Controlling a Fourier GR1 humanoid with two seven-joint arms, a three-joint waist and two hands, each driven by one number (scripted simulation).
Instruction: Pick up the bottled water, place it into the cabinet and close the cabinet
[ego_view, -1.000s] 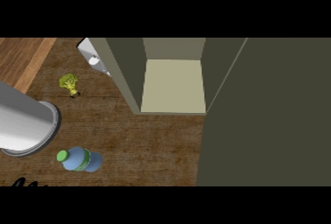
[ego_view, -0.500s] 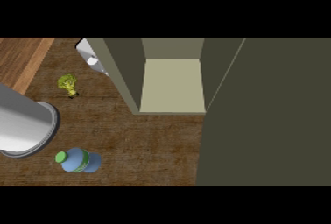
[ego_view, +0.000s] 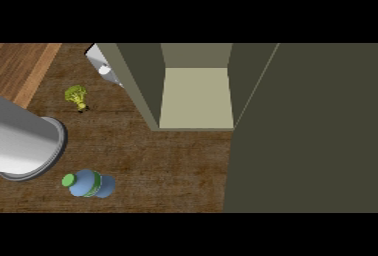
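Note:
The bottled water (ego_view: 90, 183), blue with a green cap, stands upright on the wooden counter at the lower left of the head view. The cabinet (ego_view: 196, 97) is open at the top centre, its pale shelf bare. Its dark olive door (ego_view: 303, 130) swings out and fills the right side of the view. Neither hand shows anywhere in the view.
A large grey metal pot (ego_view: 26, 145) stands at the left edge, just above the bottle. A small yellow-green broccoli floret (ego_view: 77, 97) lies on the counter at the upper left. A white object (ego_view: 103, 65) sits partly hidden behind the cabinet's left wall.
A dark hand tip that showed at the lower left edge one second ago has gone out of view. The bottle, the pot and the cabinet door stay where they were.

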